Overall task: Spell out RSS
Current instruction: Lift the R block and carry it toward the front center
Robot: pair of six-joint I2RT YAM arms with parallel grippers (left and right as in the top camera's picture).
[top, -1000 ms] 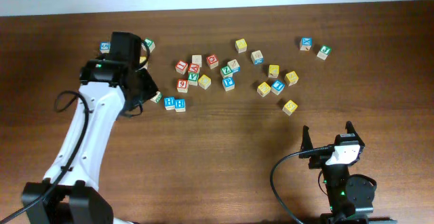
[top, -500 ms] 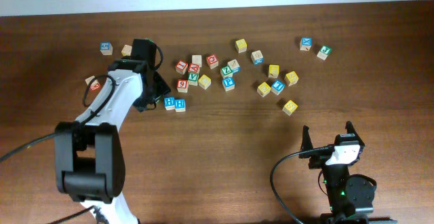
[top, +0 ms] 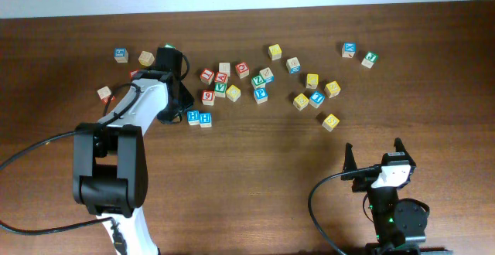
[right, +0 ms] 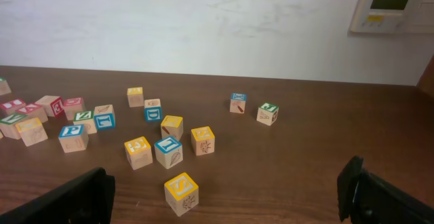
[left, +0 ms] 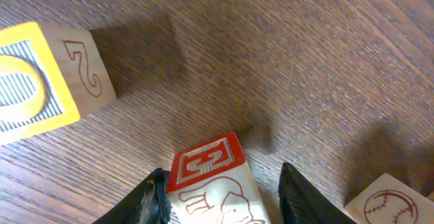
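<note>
A yellow S cube (right: 182, 187) stands nearest my right gripper and also shows in the overhead view (top: 331, 121). Other yellow-faced cubes (top: 301, 100) lie just behind it. A green-lettered cube (top: 370, 58) sits far right; I cannot read its letter. My left gripper (left: 224, 187) is open astride a red-topped cube with an elephant drawing (left: 207, 161). Its left finger touches the cube and the right finger stands off. In the overhead view the left gripper (top: 172, 104) is mostly hidden under the arm. My right gripper (top: 373, 156) is open and holds nothing.
Two blue H cubes (top: 199, 118) lie just right of the left gripper. A yellow-faced cube with a 2 on its side (left: 41, 81) and a baseball cube (left: 393, 200) flank the red one. Many letter cubes (top: 232, 81) spread across the table's far half.
The left arm has folded and swung right, uncovering some of the far-left cubes. The right arm has not moved.
</note>
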